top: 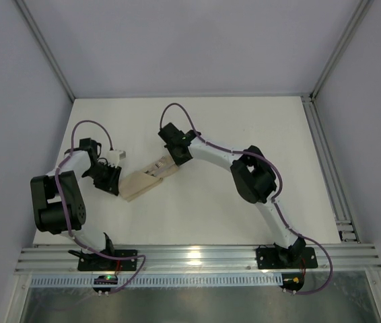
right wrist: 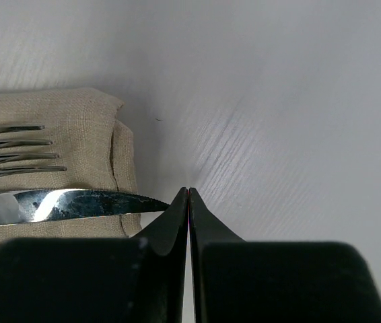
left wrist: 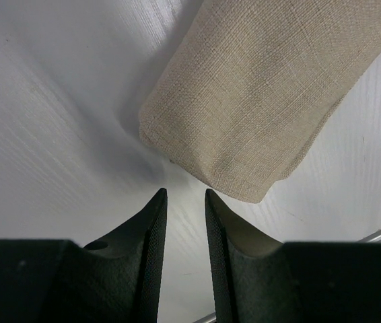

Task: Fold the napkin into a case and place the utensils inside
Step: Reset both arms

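Case (top: 147, 182) lies diagonally: left pincer (left wrist: 185, 194), narrow and empty, at its closed end; right pincer (right wrist: 188, 192), shut, beside the knife (right wrist: 76, 204) tip.

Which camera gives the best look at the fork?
The right wrist view: the fork shows its tines clearly, lying on the napkin beside the knife blade. The top view is too far off to make the fork out at the napkin's end. The left wrist view shows only the napkin, no fork.
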Robot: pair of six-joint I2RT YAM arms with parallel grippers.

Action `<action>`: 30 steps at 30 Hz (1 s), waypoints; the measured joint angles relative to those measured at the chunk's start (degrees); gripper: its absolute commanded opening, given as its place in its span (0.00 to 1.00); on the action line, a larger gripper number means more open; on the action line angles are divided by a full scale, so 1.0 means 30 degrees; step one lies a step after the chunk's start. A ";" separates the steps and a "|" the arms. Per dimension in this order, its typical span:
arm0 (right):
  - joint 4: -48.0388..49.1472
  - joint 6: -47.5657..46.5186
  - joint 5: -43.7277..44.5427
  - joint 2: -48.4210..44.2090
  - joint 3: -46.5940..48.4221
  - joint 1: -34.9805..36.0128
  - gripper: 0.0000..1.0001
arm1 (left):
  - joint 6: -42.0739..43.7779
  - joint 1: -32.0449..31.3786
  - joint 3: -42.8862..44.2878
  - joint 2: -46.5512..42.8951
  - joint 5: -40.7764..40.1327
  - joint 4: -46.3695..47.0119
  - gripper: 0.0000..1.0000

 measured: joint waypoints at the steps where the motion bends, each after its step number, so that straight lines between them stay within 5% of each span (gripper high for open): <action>1: -0.0080 -0.0022 0.0022 0.0000 0.0022 0.0051 0.04 | 0.0007 0.0000 -0.0029 0.0000 0.0000 0.0015 0.30; 22: 0.0393 -0.2062 0.0656 0.0000 0.0131 0.1785 0.04 | 0.0459 0.0029 -0.0102 0.0000 -0.0007 0.0007 0.30; 28: 0.0386 -0.2339 0.1858 0.0000 0.0124 0.1756 0.15 | 0.0481 0.0029 -0.0102 -0.0007 -0.0117 -0.0022 0.31; 30: 0.0474 -0.2324 0.2404 -0.0080 -0.0066 0.1574 0.27 | 0.0488 0.0044 -0.0109 -0.0109 -0.0270 -0.0029 0.34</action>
